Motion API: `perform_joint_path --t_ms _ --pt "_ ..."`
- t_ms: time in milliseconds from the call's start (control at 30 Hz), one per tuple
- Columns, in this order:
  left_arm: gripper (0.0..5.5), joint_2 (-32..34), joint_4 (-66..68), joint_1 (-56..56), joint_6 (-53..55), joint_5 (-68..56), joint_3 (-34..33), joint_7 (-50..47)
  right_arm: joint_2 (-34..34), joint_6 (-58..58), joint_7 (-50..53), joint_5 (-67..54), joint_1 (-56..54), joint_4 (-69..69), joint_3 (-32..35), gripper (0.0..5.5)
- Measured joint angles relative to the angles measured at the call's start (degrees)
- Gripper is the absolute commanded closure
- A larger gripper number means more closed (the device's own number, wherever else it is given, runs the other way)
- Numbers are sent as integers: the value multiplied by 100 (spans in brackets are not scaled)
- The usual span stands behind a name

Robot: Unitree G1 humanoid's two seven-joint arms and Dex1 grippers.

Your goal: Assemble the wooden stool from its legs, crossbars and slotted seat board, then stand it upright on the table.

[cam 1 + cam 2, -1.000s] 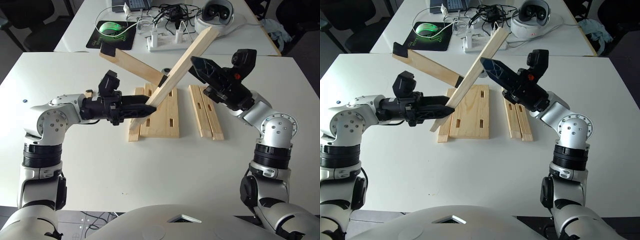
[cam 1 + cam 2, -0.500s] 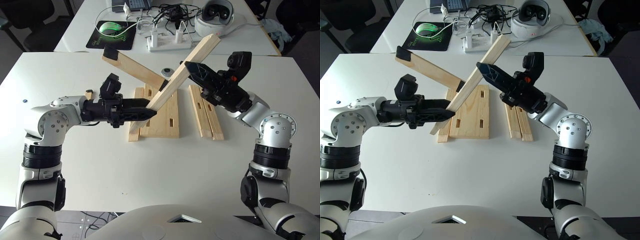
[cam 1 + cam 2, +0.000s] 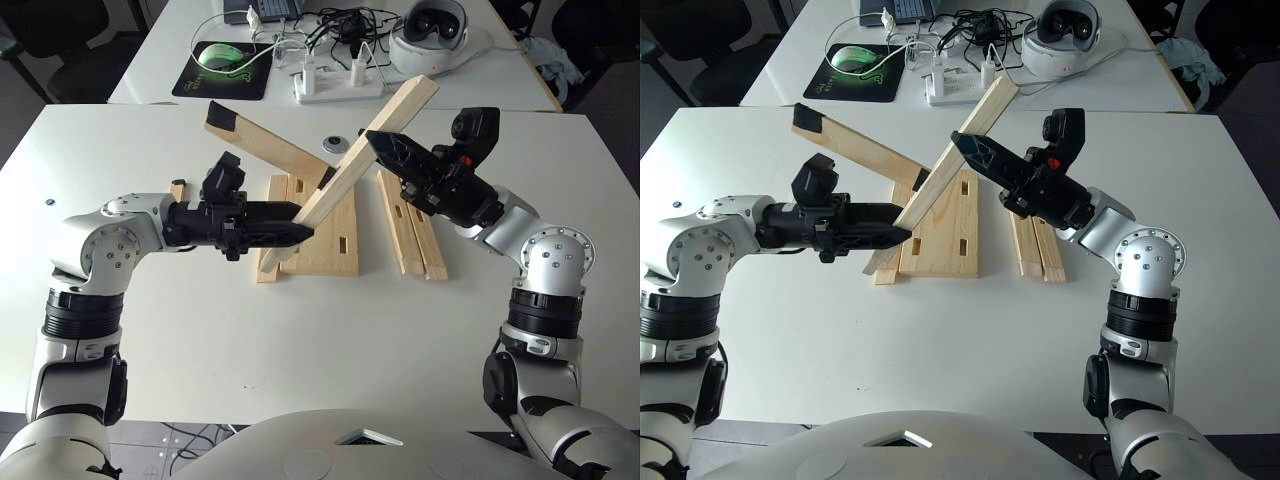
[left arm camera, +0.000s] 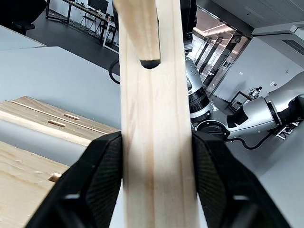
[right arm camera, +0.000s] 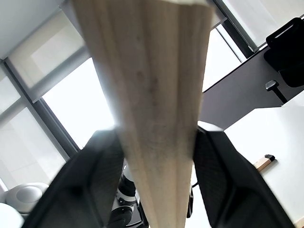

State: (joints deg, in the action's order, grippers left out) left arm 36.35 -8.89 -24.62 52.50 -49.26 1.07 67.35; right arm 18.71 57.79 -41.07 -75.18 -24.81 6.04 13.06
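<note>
I am gripping one leg (image 3: pixel 400 105) with both claws. My left claw (image 3: pixel 295 232) is clamped on its lower end, just above the near left corner of the board (image 3: pixel 335 250). In my left wrist view the wood is sitting tight between the dark fingers (image 4: pixel 102 180). From there the leg is slanting up and away to my right. My right claw (image 3: pixel 378 148) is closed on it higher up, and that wrist view shows the wood pressed between its fingers (image 5: pixel 95 175). The leg's top end is sticking out past my right claw.

A crossbar with black ends is tilting up to my left and ending at the leg. I cannot tell whether the two are touching. The board is lying flat on the surface (image 3: pixel 300 340) under them. Two legs (image 3: pixel 415 230) are lying side by side just to its right, below my right claw.
</note>
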Motion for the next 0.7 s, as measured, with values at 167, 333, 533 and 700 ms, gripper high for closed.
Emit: perform_joint_path --t_ms 167,333,533,700 --pt "199 81 6 13 -37 91 1 9 -13 -9 2 -7 15 -1 17 341" --pt "121 257 139 139 -56 258 20 48 -37 -91 5 2 65 -32 123 341" --pt "77 752 394 643 -38 376 -100 320 92 -260 -155 180 109 -45 182 341" --pt "77 1150 791 918 -150 417 -595 466 488 -634 -723 830 146 -226 159 341"
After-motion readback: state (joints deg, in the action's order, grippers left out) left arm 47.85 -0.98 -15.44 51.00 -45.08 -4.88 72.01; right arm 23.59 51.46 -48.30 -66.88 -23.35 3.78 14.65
